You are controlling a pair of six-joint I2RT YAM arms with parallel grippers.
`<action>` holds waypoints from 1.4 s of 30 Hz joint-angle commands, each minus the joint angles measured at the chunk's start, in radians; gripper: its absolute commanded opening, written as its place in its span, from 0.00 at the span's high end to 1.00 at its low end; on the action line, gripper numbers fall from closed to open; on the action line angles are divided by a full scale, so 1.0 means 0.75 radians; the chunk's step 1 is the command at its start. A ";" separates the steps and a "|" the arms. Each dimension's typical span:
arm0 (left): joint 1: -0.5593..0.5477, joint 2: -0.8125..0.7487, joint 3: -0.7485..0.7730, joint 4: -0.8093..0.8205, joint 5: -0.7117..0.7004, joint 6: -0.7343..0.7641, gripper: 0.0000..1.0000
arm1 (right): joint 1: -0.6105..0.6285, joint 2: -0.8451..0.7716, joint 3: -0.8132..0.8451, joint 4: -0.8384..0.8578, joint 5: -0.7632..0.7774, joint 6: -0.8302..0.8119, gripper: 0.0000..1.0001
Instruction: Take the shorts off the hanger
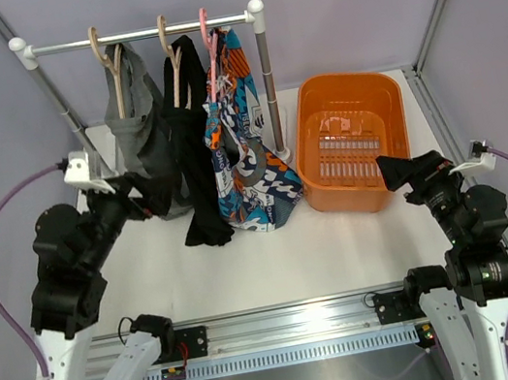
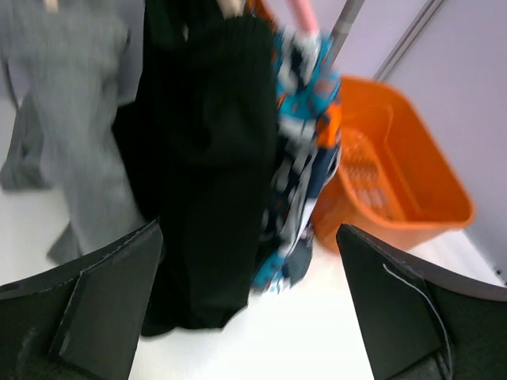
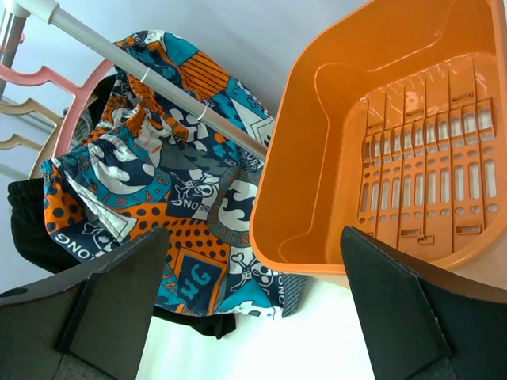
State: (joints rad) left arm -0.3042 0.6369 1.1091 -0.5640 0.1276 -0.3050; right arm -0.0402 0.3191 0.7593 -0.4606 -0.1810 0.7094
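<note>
Since all three pairs of shorts hang from one rail (image 1: 138, 34) at the far side of the bench (image 1: 275, 255), each lies with its long axis running straight down from its hanger, and any pull has to come from below or the side. The left tool (image 1: 141, 200) is much the nearer: it sits at the lower edge of the grey shorts (image 1: 137, 132). Whether it touches the cloth I cannot tell. Its wrist camera shows the black shorts (image 2: 206, 158) centred ahead between its fingers (image 2: 103, 301), which stand wide apart and hold nothing. The right tool (image 1: 396, 170) is also spread wide and empty. It hovers beside the orange basket (image 1: 349, 75), with the printed shorts (image 3: 158, 190) off to its left and well apart from it. By my judgement the left arm is better placed for the grey or black pair, the right for the printed one. Counted: three shorts, in order from the left grey, black and printed; three hangers, two tan (image 1: 113, 62) and one pink (image 1: 206, 36); one rail; one basket; two tools.
</note>
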 commanded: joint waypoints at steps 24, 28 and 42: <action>-0.349 1.396 1.290 0.112 -0.640 0.263 0.24 | -0.006 0.074 0.002 0.089 -0.139 0.081 0.01; -0.349 1.452 1.284 0.200 -0.661 0.282 0.24 | -0.006 0.069 -0.004 0.087 -0.147 0.079 0.01; -0.349 1.552 1.274 0.365 -0.720 0.335 0.24 | -0.006 0.067 -0.045 0.091 -0.145 0.065 0.01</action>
State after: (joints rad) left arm -0.5636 1.7836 2.0319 -0.3748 -0.3763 -0.0750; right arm -0.0402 0.3737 0.7307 -0.4137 -0.2577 0.7715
